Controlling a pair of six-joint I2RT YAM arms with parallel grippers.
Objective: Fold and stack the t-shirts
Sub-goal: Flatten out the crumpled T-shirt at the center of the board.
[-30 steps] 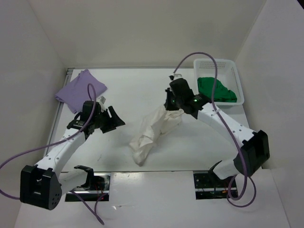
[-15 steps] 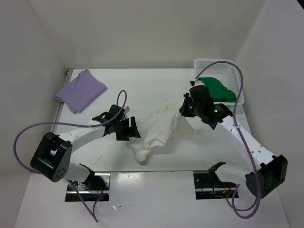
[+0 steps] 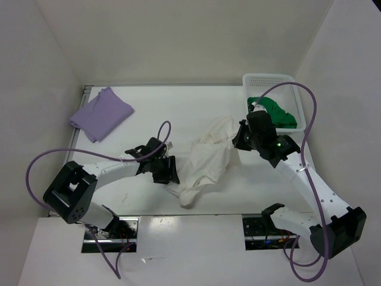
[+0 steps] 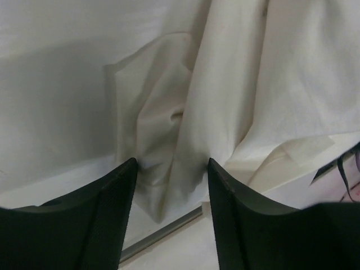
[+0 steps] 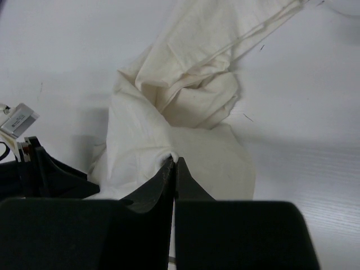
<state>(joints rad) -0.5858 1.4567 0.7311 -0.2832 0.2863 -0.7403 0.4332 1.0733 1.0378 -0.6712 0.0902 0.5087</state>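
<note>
T-shirts are spread over the counter. The white t-shirt is crumpled mid-counter, long axis running near-left to far-right. The lavender t-shirt is folded at far left, and the green t-shirt is heaped in the basket. The white one's far-right end is clamped in the right pincer, fingers together on a fold. Its near-left end lies btwn the parted fingers of the left pincer, w/ nothing gripped yet; that arm is judged nearer for this end.
</note>
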